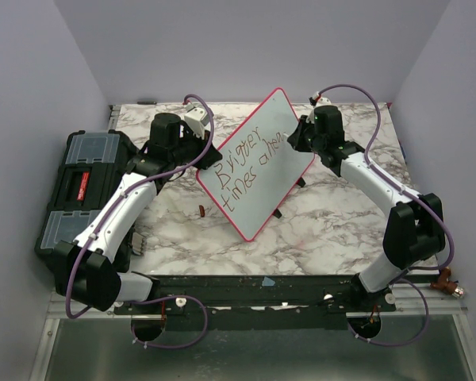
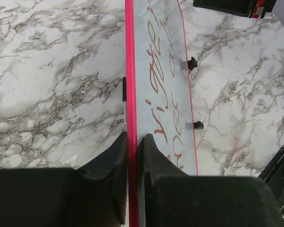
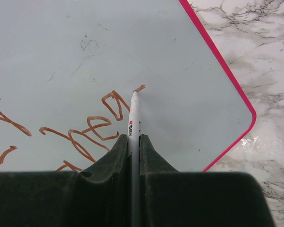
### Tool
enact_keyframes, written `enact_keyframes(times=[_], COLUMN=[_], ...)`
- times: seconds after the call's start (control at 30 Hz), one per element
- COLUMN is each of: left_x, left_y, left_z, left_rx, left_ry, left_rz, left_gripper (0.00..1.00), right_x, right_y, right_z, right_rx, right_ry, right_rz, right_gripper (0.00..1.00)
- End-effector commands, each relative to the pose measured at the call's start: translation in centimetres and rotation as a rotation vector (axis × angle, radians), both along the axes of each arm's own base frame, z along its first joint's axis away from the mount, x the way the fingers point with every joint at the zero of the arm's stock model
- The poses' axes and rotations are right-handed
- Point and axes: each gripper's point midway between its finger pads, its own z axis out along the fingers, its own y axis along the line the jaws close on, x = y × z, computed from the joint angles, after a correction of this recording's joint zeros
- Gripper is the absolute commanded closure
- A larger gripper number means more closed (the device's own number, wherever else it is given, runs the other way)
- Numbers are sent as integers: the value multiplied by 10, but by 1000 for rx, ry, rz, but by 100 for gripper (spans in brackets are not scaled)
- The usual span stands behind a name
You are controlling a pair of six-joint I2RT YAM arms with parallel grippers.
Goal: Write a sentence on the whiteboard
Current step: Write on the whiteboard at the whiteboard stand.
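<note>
We see the left gripper [image 2: 132, 142] pinching the whiteboard [image 3: 85, 42] by its pink edge, while the right gripper [image 3: 134, 142] clamps a marker [image 3: 134, 111] whose tip, just ahead of the fingers, touches the end of the sentence [image 1: 250, 165] (two reddish-brown lines).

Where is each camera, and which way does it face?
Top: above and behind, looking down at the table, whiteboard and both arms.
Left wrist: on the left arm, looking along the whiteboard's edge; left gripper clamps it.
Right wrist: on the right arm, facing the writing; right gripper holds a marker.
Shared: all show the whiteboard.
</note>
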Motion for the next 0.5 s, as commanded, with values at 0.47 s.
enact_keyframes(times=[0.47], left_x=[8], left_y=[1], left_z=[1], left_rx=[82], left_ry=[-86], left_rz=[-38], left_gripper=[100], right_x=[-11], right_y=[-2], right_z=[-15], right_rx=[-10], right_ry=[46], right_rz=[20], right_gripper=[99])
